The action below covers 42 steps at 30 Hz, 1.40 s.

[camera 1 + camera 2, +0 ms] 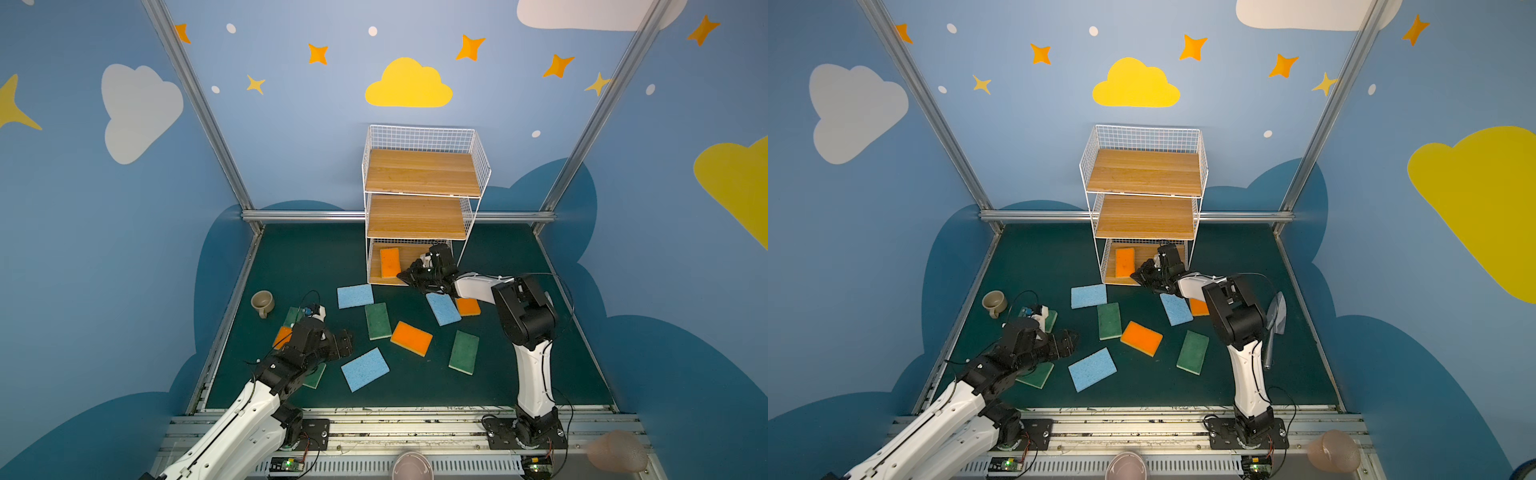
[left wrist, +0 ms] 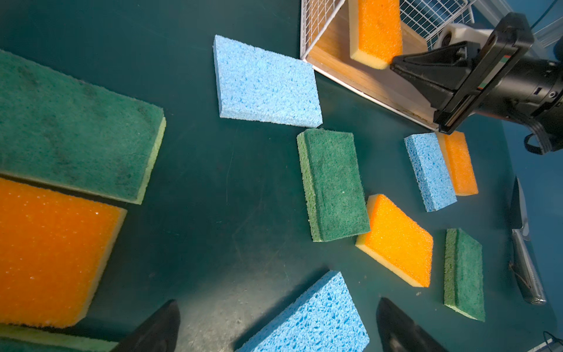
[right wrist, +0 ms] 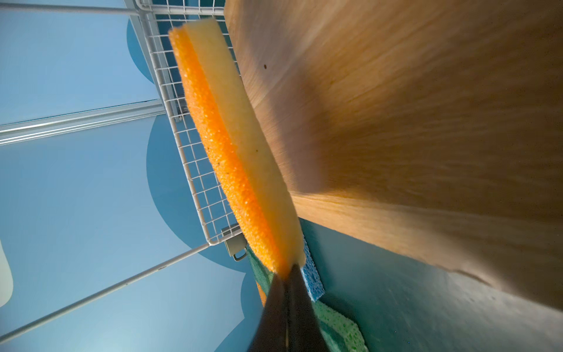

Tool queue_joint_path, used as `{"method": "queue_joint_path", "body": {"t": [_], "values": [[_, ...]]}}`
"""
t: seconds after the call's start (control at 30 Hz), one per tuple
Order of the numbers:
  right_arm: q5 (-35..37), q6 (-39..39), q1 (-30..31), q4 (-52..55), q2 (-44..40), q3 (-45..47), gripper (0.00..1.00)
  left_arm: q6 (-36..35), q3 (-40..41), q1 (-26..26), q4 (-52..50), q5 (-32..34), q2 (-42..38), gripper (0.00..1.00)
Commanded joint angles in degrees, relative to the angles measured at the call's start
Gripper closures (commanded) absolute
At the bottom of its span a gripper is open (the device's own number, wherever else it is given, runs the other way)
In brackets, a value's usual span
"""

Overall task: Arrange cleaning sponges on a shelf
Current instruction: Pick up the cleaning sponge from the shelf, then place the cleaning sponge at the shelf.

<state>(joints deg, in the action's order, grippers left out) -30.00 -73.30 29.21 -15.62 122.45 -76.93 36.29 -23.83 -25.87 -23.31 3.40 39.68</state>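
The right arm [image 1: 528,316] stretches forward, the right hand [image 1: 401,275] pinched fully together. The left arm [image 1: 257,407] crouches low, the left hand [image 1: 347,344] spread wide, tilted downward.

Blue walls [image 1: 291,124] with painted clouds [image 1: 409,85] enclose a dark-green floor [image 1: 291,257].

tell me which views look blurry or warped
Both top views: sharp but wide-angle, posts splay outward. Left wrist: crisp, left hand dark and soft. Right wrist: sponge sharp, shelf smeared, right hand blurred.
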Motion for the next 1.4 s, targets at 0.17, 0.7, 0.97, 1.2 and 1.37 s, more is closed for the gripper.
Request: {"method": "queue_joint_path", "body": {"t": [0.17,0.7,0.97,1.2,1.37], "values": [[0.21,-1.19,1.79,0.71,3.86,-5.48,0.94,0.10,0.68,0.20,0.28,-0.50,-0.80,0.00],[1.14,-4.39,4.14,0.79,8.01,-9.58,0.88,0.40,1.42,0.20,-0.43,-0.50,-2.20,0.00],[0.75,-3.66,4.23,1.74,8.59,-10.35,0.65,0.44,1.59,0.16,-0.42,-0.50,-2.13,0.00],[0.70,-1.97,4.23,2.59,6.86,-8.83,0.49,0.44,0.94,0.18,-0.49,-0.59,-1.54,0.00],[0.73,0.09,4.20,4.49,5.37,-7.51,0.43,0.27,0.11,0.15,-1.20,-0.39,-1.45,0.00]]}}
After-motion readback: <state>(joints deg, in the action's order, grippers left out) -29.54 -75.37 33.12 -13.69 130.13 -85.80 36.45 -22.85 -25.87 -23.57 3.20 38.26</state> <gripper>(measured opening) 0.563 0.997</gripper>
